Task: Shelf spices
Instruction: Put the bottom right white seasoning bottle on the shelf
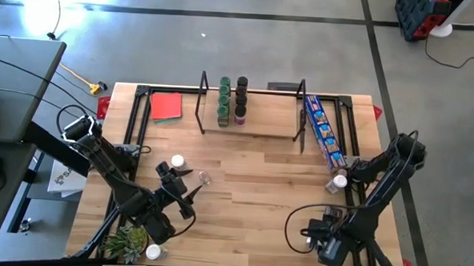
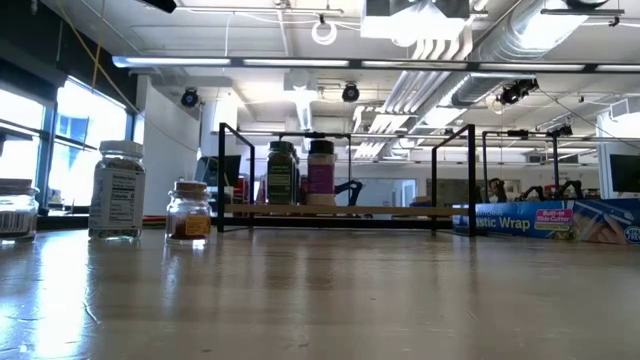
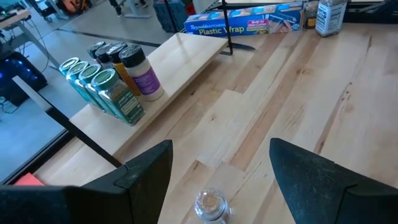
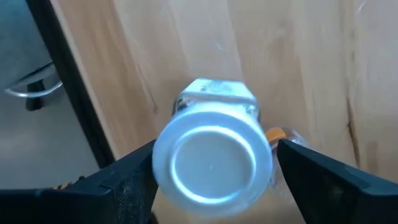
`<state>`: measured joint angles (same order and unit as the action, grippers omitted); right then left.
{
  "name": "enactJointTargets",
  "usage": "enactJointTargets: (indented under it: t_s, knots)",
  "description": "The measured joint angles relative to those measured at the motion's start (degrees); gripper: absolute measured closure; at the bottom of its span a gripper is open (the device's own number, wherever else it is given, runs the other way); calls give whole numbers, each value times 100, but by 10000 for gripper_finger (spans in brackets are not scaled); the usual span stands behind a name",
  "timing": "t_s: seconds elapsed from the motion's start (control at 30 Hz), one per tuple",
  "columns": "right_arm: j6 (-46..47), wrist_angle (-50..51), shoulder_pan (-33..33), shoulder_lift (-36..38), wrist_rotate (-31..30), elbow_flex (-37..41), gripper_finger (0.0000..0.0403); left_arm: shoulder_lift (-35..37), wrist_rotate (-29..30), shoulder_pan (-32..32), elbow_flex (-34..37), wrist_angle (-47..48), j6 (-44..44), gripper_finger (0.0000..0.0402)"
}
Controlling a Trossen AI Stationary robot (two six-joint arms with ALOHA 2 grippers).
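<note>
The shelf [image 1: 250, 109] stands at the table's far side, with several green-lidded and black-lidded spice jars [image 1: 232, 99] on its board. Near the right edge, a white-lidded jar [image 4: 211, 158] stands upright on the table. My right gripper [image 1: 323, 236] points down over it, open, with one finger on either side of the lid. A small orange-filled jar [image 1: 331, 188] stands beside it. On the left, my left gripper [image 3: 221, 152] is open and slants down toward a small clear-lidded jar [image 3: 211, 204], which stands on the table just ahead of its fingers.
A long blue plastic-wrap box [image 1: 323, 133] lies by the shelf's right frame. A red square [image 1: 166, 106] lies at the far left. Another white-lidded jar [image 1: 176, 161] stands by the left arm. A small plant [image 1: 126, 242] and a white lid [image 1: 153, 252] sit at the near left.
</note>
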<state>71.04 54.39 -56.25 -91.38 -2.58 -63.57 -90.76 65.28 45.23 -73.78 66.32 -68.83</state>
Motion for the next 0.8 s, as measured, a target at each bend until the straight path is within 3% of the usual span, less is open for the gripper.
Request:
enactJointTargets:
  t_s: [0.23, 0.43, 0.63, 0.8]
  knots:
    - [112, -2, 136, -2, -240, -2, 113, 0, 2, -13, 0, -9, 2, 140]
    - [-56, -13, 324, 9, -349, -11, 219, 0, -24, -76, 0, -18, -46, 140]
    - [-675, 72, 778, -11, -390, -195, 218, 0, -55, -98, 0, -21, -112, 140]
    - [-1848, 829, 1550, -9, -847, -980, 218, 0, -153, -98, -4, -23, -110, 140]
